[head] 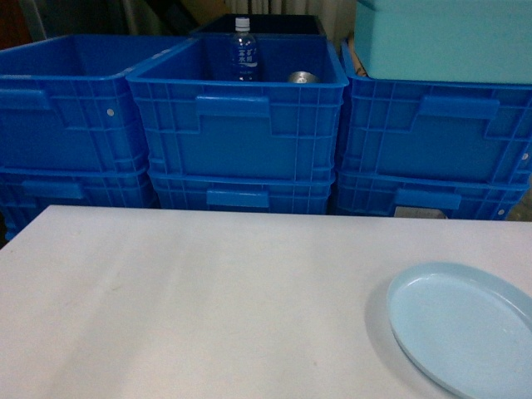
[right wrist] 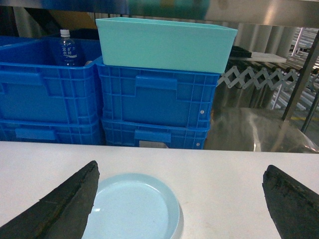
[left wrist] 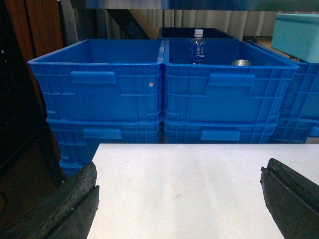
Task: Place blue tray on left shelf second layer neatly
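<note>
The blue tray (head: 462, 327) is a pale sky-blue round dish lying flat on the white table (head: 208, 299) at the near right; the frame edge cuts off its right side. In the right wrist view the blue tray (right wrist: 134, 209) lies below and left of centre, partly behind the left finger. My right gripper (right wrist: 180, 199) is open above the table, nothing between its fingers. My left gripper (left wrist: 178, 199) is open too, over bare table top. Neither gripper shows in the head view. The left shelf second layer is not clearly in view.
Stacked dark-blue ribbed crates (head: 237, 125) stand right behind the table's far edge. One holds a water bottle (head: 243, 50) and a can (head: 302, 77). A teal rectangular box (head: 445, 37) tops the right stack. Shiny steel rails and posts (right wrist: 299, 79) show at far right.
</note>
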